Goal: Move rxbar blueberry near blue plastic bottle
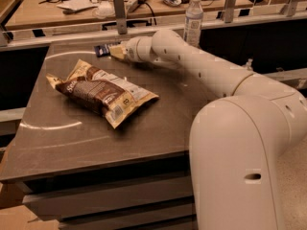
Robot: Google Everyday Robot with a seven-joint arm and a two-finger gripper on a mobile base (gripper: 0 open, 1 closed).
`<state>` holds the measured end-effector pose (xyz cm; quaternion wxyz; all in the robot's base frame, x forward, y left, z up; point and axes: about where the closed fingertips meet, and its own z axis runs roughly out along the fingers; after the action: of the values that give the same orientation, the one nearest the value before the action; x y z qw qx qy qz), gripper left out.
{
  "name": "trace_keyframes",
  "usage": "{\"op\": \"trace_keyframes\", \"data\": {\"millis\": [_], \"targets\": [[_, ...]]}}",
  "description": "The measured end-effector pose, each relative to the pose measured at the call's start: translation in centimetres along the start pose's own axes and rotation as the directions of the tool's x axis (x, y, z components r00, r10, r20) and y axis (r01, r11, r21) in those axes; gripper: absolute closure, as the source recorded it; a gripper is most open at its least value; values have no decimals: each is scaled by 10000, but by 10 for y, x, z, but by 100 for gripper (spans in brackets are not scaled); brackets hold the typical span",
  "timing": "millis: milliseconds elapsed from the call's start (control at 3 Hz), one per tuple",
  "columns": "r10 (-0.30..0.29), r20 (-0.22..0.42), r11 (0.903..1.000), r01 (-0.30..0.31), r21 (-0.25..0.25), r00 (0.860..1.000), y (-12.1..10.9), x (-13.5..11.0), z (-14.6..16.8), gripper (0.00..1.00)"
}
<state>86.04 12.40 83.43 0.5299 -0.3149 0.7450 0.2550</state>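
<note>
Gripper [116, 51] sits low over the far-left part of the table [72, 138], tip right against the rxbar blueberry [101, 49]. It's shut, but I can't tell whether it actually has the bar, because the contact area isn't readable from this angle.

The bar lies flat near the table's back edge. It's dark navy, and only the part poking out left of the gripper shows.

The blue plastic bottle [193, 17] stands upright at the back edge, right of the gripper, with its white cap on. It's well apart from the bar, and the arm [201, 71] stretches across in front of it.

1 chip bag [103, 91], brown and cream, lies flat mid-table. It's nearer the camera than the bar and not touching it or the gripper.

Behind the table there's a desk [43, 13] with cables and loose clutter.
</note>
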Motion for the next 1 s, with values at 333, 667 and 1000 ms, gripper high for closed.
{"op": "trace_keyframes", "data": {"millis": [333, 667, 1000], "targets": [[0, 0, 10000, 0, 0, 10000, 0, 0, 0, 100], [-1, 0, 10000, 1, 1, 10000, 0, -1, 0, 100], [-2, 0, 10000, 2, 1, 10000, 0, -1, 0, 100]]}}
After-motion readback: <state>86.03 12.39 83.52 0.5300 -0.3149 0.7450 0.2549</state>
